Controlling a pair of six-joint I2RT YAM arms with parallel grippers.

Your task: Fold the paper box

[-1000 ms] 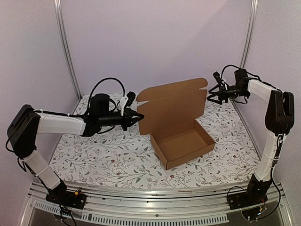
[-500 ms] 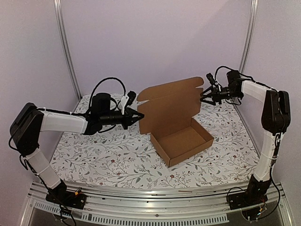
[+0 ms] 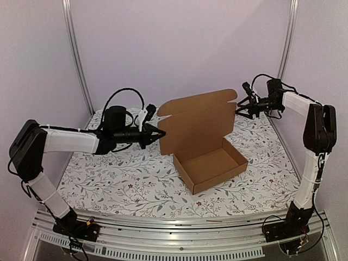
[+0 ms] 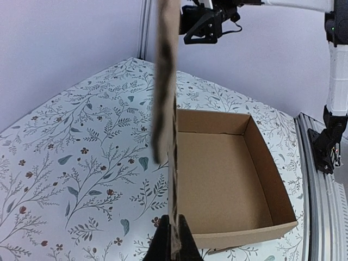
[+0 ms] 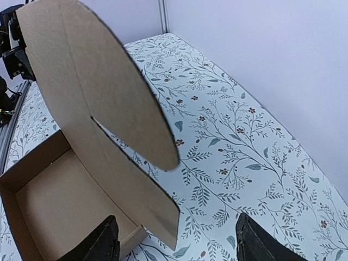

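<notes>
The paper box [image 3: 202, 136] sat in the middle of the table [image 3: 98, 185], its tray formed and its lid standing upright along the far-left side. Our left jaws were clenched on the lid's left edge. Our right jaws hung released just beside its rounded right flap, touching nothing. We judged the cardboard light and stiff, bending only at its scores, so best gripped by flap edges.

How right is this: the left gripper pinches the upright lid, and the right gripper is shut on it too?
Not quite. The left gripper pinches the upright lid, but the right gripper is open, as the right wrist view shows.
</notes>
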